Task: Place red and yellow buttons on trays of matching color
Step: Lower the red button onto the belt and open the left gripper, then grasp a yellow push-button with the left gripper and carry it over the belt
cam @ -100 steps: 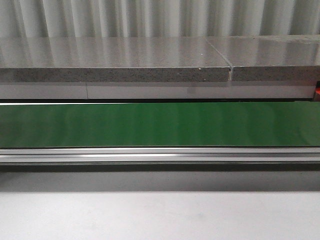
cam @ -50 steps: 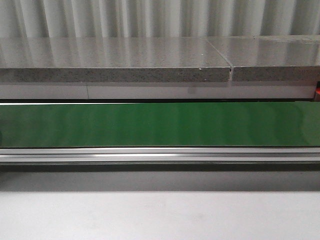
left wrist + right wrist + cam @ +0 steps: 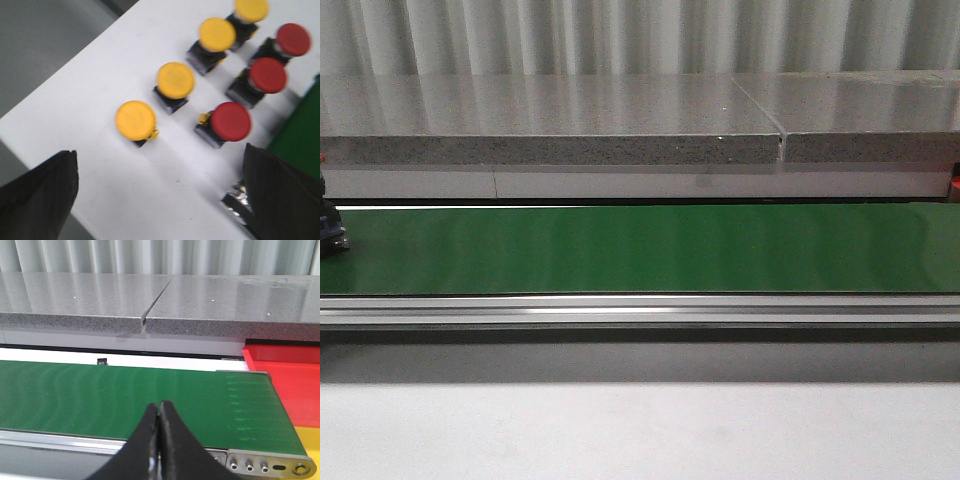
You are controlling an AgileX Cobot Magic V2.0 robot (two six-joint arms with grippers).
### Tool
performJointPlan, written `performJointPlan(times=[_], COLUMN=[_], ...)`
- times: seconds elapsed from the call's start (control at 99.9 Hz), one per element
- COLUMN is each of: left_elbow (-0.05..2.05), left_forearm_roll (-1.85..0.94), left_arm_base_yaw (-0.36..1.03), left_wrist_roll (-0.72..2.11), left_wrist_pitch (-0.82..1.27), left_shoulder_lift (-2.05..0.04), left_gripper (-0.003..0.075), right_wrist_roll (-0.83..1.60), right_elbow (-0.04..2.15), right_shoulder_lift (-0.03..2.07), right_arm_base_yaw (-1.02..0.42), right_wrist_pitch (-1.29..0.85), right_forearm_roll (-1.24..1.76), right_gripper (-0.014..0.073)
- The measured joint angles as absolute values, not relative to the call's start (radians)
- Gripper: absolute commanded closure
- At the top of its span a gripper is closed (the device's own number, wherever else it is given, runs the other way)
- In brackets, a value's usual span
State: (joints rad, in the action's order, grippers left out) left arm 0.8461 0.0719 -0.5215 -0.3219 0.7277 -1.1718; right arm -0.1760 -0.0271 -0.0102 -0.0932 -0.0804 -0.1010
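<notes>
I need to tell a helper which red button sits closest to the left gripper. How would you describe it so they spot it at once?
Find the white surface beside the green belt, where yellow and red buttons stand in two rows. In the red row, take the end red button on its dark base. Unlike the other reds, it sits opposite the second yellow button from that end.

Factory-style line: green conveyor belt [image 3: 640, 248], metal rail [image 3: 640, 311].
</notes>
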Motion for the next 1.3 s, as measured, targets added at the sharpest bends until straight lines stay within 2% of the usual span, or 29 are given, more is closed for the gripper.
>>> performJointPlan(times=[0.18,0.64,1.301], left_elbow=[0.738,0.732,0.936], left_forearm_roll=[0.074,0.085,0.089], left_arm_base_yaw=[-0.570,-0.571,-0.571], left_wrist_roll=[-0.344,-0.346,-0.347], left_wrist_pitch=[0.642,0.522,0.545], left_shoulder_lift=[-1.213,-1.429,-1.671], left_gripper=[0.0094,0.0094,0.0094], right_wrist_roll=[-0.176,-0.176,-0.176], right_elbow=[-0.027,-0.027,-0.027], right_shoulder_lift=[-0.010,-0.010,-0.010], right_arm_base_yaw=[-0.093,-0.093,-0.093], right_wrist_pitch=[-0.080,-0.080,-0.080], right_forearm_roll=[-0.101,-0.101,-0.101], right_gripper=[0.0661,0.0661,0.0661])
